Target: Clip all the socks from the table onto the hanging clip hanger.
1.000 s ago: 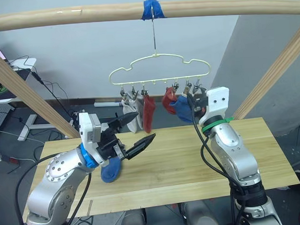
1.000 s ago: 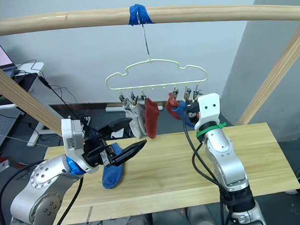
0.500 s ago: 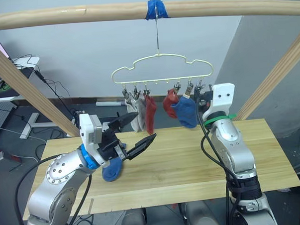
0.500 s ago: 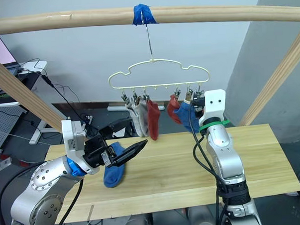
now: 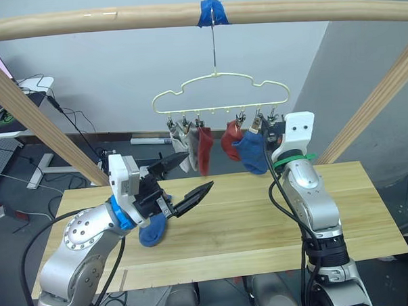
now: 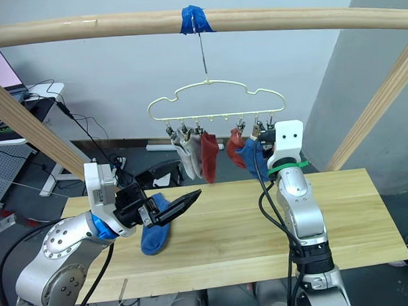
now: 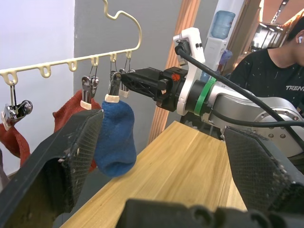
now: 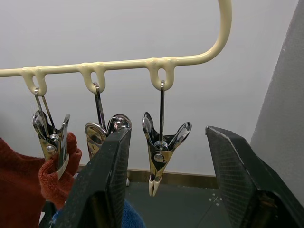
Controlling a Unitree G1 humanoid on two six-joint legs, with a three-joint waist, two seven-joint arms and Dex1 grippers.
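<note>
A robotics lab or test room: a bare wooden pole frame stands over a plank bench, with loose cables on the floor and a water dispenser behind.

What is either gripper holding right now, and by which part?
Nothing. The left gripper hangs open above the blue knit sock on the table, and the right gripper is open around a bare grey metal clip.
</note>
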